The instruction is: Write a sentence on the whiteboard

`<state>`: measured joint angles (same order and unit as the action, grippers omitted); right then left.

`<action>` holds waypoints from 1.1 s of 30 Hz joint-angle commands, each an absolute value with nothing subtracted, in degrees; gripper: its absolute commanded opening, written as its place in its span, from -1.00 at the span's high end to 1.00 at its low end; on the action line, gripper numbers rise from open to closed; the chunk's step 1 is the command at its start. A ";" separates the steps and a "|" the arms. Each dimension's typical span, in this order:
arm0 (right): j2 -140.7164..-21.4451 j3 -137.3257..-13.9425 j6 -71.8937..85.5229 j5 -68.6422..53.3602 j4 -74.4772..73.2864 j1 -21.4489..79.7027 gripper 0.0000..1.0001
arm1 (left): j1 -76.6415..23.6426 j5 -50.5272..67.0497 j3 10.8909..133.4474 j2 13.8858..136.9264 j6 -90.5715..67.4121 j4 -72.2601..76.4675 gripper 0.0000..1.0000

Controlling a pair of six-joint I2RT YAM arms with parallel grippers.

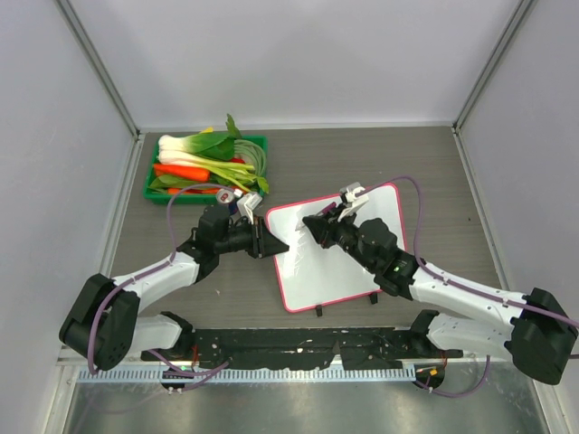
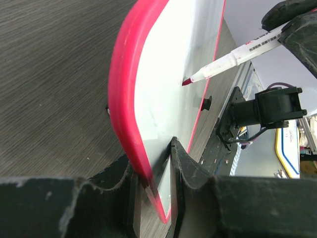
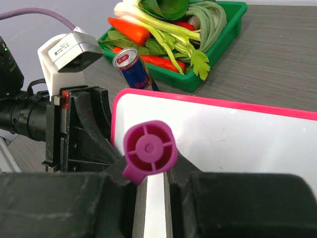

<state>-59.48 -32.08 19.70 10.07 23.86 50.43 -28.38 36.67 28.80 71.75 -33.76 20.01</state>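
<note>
From above, the right gripper (image 1: 314,223) covers part of the whiteboard (image 1: 344,271), and any strokes there are too small to tell. In the right wrist view the marker (image 3: 149,151) shows only its purple end, with its tip hidden behind. The board's frame hides the lower part of the can (image 3: 132,64). The top edge cuts off the green tray (image 3: 220,54).

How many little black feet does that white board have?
2. Both stick out from the near edge of the whiteboard, both well in from the corners. None seems hidden.
</note>
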 commanded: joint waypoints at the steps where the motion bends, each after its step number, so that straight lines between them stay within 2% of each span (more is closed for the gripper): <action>1: -60.91 -35.07 20.74 12.57 27.60 50.89 0.99 | -26.98 24.61 26.72 73.21 -22.24 14.59 1.00; 33: -56.34 -29.53 22.15 15.56 19.25 52.21 0.99 | -26.98 24.78 26.98 73.56 -22.15 14.50 1.00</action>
